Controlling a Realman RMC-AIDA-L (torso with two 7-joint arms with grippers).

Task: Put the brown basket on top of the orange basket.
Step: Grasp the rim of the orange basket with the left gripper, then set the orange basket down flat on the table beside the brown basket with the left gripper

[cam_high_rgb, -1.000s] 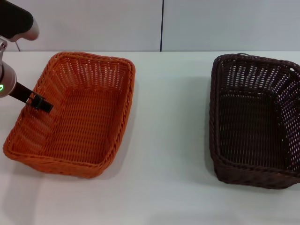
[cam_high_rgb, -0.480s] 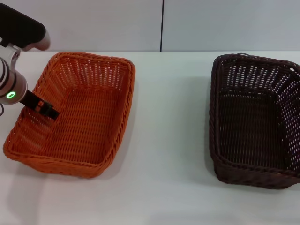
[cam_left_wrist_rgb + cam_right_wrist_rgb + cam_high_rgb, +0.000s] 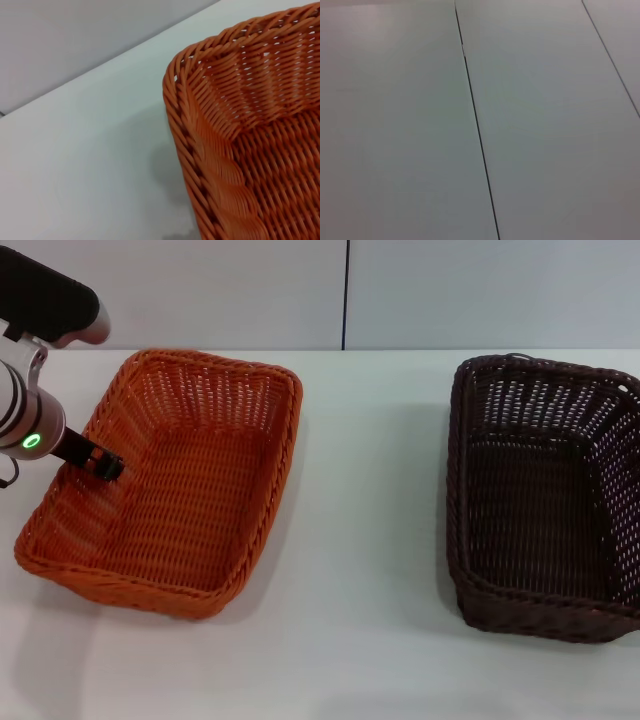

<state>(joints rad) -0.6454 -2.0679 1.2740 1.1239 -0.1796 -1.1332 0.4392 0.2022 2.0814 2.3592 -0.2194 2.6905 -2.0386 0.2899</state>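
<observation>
Left gripper [image 3: 104, 465] sits at the left rim of the orange basket [image 3: 190, 490], its dark fingers still closing on that braided edge. Brown basket [image 3: 545, 495] stands well apart on the right side of the white table [image 3: 370, 540]. Right gripper is out of view.

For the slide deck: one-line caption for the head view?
Left pincer at the orange basket left rim; brown basket sits apart on the white table.
</observation>
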